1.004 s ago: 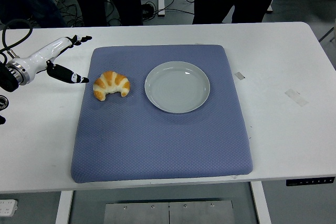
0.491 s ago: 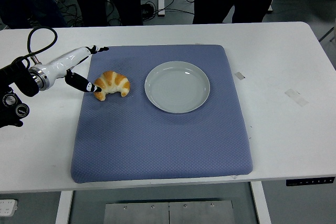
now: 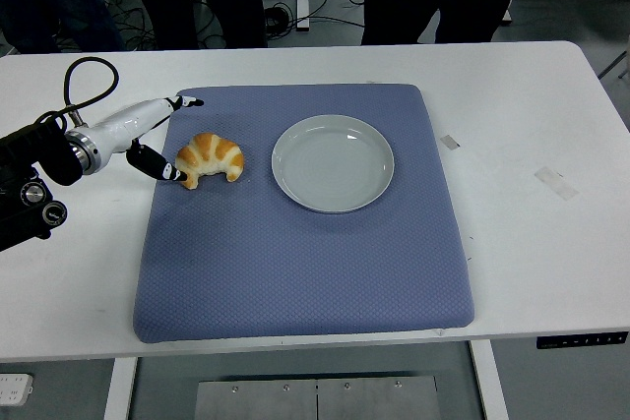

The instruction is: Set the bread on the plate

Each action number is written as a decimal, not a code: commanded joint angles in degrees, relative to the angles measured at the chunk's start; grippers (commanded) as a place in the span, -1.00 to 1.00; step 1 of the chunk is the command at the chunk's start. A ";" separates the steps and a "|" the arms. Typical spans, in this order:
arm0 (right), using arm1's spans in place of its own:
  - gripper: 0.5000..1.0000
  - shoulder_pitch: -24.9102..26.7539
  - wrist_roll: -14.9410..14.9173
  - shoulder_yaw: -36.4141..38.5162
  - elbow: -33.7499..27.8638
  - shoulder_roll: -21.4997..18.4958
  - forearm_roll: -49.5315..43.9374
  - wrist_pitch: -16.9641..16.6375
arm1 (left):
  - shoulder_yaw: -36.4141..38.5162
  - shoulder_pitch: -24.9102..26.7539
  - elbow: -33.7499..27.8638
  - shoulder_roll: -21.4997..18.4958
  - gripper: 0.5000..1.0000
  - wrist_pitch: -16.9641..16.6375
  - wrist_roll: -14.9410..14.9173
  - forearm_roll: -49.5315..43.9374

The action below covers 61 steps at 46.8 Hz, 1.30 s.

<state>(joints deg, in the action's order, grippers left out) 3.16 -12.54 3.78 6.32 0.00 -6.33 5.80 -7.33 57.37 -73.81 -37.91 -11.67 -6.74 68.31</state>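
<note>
- White table (image 3: 551, 272) fills most of the frame, covered at centre by a blue-grey mat (image 3: 295, 272); standing persons and floor cables visible along the top edge.
- Bread (image 3: 210, 158): a croissant lying on the mat at left of centre, curved with both tips toward the bottom of the frame. Not yet on the plate.
- Plate (image 3: 333, 163): round, pale, empty, on the mat just right of the bread, close but not touching.
- Left hand (image 3: 157, 135): entering from the left edge, fingers spread apart and holding nothing; one dark fingertip at the bread's left tip, contact likely but not certain, the upper fingers (image 3: 187, 102) extended above and left of the bread.
- Right hand: not in view.
- Step in hand, as judged: lowering the open left hand into position at the bread.
- Recommended technique: centre the spread fingers over the thick middle of the bread rather than the thin tip; close gently, since the pastry looks soft and likely to crush or flake.
- Risk: pressure at one tip alone may rotate or push the bread across the mat.
- Following grasp: lift clear of the mat, carry rightward, lower onto the plate centre.
</note>
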 commanded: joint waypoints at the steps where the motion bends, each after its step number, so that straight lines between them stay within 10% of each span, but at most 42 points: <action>1: 1.00 0.00 -0.03 0.00 0.00 0.00 0.00 0.00 | -0.58 0.11 -0.02 0.56 0.86 1.03 -0.55 -0.37; 47: 1.00 0.00 -0.03 0.00 0.00 0.00 0.09 0.00 | -1.90 -0.42 0.16 3.72 0.71 2.79 -6.79 -1.60; 61: 1.00 0.00 -0.03 0.00 0.00 0.00 0.00 0.00 | -1.99 -0.33 0.25 3.81 0.16 3.85 -6.09 -1.51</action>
<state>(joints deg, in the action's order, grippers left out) 3.16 -12.53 3.78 6.35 0.00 -6.33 5.80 -9.27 56.96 -73.56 -34.19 -7.92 -13.21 66.80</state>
